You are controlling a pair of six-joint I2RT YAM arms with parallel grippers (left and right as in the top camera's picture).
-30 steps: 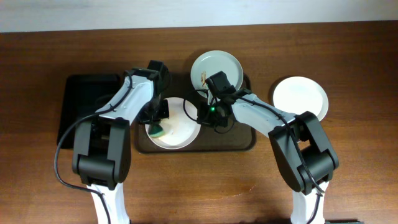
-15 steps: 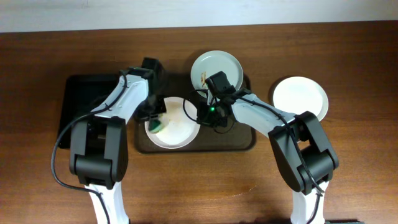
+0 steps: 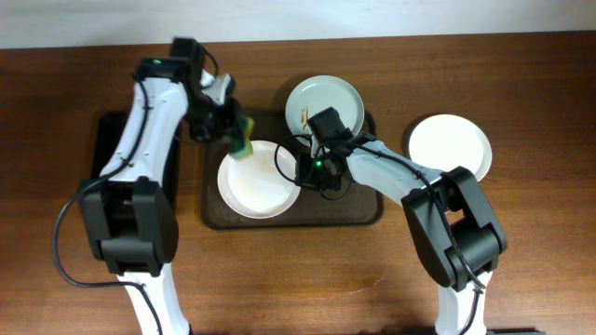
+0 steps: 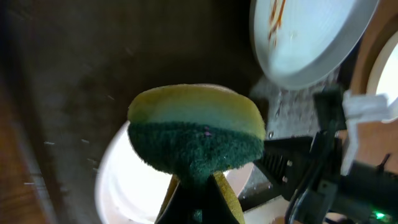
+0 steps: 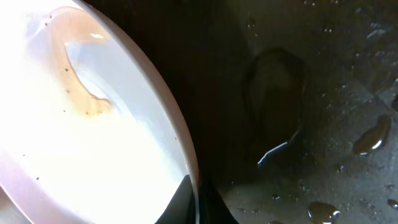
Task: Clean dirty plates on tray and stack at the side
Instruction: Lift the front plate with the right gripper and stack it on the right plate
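Brown wooden tabletop (image 3: 521, 270) underlies everything. The left gripper's (image 4: 194, 199) jaws pinch a yellow-and-green sponge (image 4: 196, 130) at the back-left rim of the white plate (image 3: 253, 184) on the brown tray (image 3: 358, 212). The right gripper's (image 5: 196, 204) jaws clamp that plate's right rim (a brownish smear shows inside it), and the tray floor beside them is wet. An orange-smeared pale green plate (image 3: 323, 100) sits at the tray's back edge. A third plate (image 3: 450, 147) lies on the table, right of the tray.
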